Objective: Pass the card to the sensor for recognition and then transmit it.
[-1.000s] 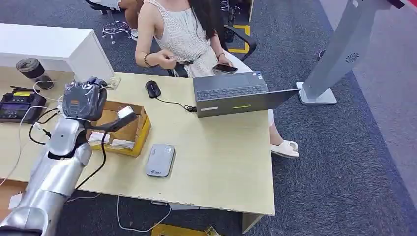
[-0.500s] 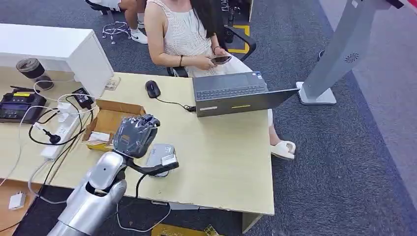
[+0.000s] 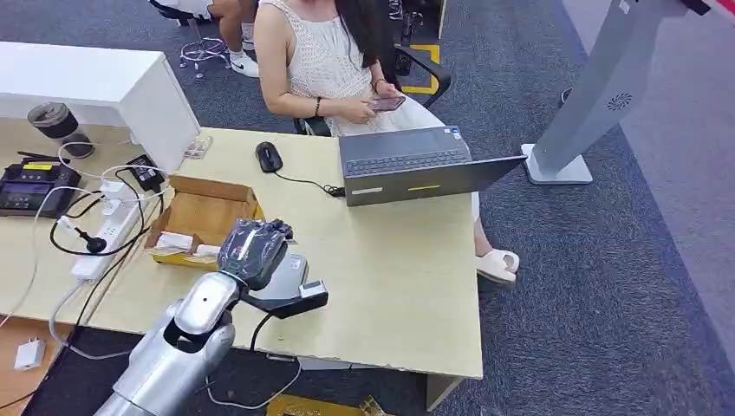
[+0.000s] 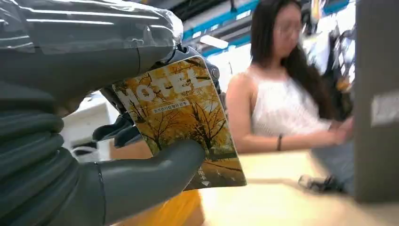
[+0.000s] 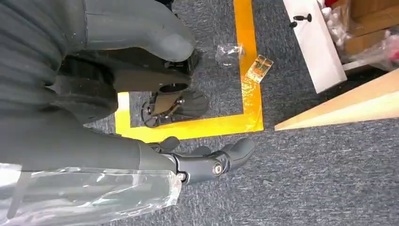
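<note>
The left hand (image 3: 253,249) has the card (image 4: 181,120) pinched between thumb and fingers (image 4: 141,176), hovering right above the grey sensor (image 3: 289,273) near the desk (image 3: 390,286) front edge. The card looks thin, light, stiff and probably slick, so I'd keep the grip on one edge and leave the face free for reading. The right hand (image 5: 141,122) hangs over carpet, fingers loosely apart, holding nothing.

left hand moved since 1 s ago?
Yes. The left hand, holding the card, went from over the cardboard box toward the laptop side and now sits over the grey card reader.
</note>
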Motion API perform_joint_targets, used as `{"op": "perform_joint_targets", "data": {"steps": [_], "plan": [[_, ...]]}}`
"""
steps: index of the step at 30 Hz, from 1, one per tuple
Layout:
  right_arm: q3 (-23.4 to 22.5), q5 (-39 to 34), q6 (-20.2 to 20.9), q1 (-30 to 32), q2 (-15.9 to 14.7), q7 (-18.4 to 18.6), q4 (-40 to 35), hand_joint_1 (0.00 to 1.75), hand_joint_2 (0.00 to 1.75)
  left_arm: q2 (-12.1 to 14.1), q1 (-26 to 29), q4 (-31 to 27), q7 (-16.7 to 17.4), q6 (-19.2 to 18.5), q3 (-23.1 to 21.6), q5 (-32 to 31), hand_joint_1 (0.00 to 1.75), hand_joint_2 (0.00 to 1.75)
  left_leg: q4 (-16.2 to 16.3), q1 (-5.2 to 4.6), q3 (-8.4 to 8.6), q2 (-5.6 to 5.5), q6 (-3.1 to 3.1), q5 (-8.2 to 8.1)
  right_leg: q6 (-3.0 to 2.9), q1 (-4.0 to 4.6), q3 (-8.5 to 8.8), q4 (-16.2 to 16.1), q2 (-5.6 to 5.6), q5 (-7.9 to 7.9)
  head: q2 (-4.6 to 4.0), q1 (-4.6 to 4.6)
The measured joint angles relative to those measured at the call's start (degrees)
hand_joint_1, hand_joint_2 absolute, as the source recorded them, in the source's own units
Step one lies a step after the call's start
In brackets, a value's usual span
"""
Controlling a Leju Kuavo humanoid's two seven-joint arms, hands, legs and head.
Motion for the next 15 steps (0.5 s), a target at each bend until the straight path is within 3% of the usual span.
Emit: {"op": "perform_joint_targets", "data": {"steps": [5, 15], "plan": [[-0.04, 0.09, -0.02, 0.12, 0.0, 0.44, 0.0, 0.0, 1.75, -0.72, -1.45, 5.92, 2.71, -3.64, 0.0, 0.09, 1.75, 1.75, 0.01, -0.01, 0.0, 0.0, 0.01, 0.02, -0.02, 0.0, 0.0, 0.0, 0.0, 0.05, 0.0, 0.0], [-0.04, 0.22, 0.0, 0.12, 0.0, 1.18, 0.0, 0.0, 1.75, -2.51, -3.19, 14.12, 3.3, -6.18, 0.0, 0.48, 1.75, 1.75, 0.0, -0.01, -0.02, -0.02, 0.02, 0.03, -0.02, 0.0, 0.02, 0.0, -0.02, 0.05, 0.0, 0.02]]}}
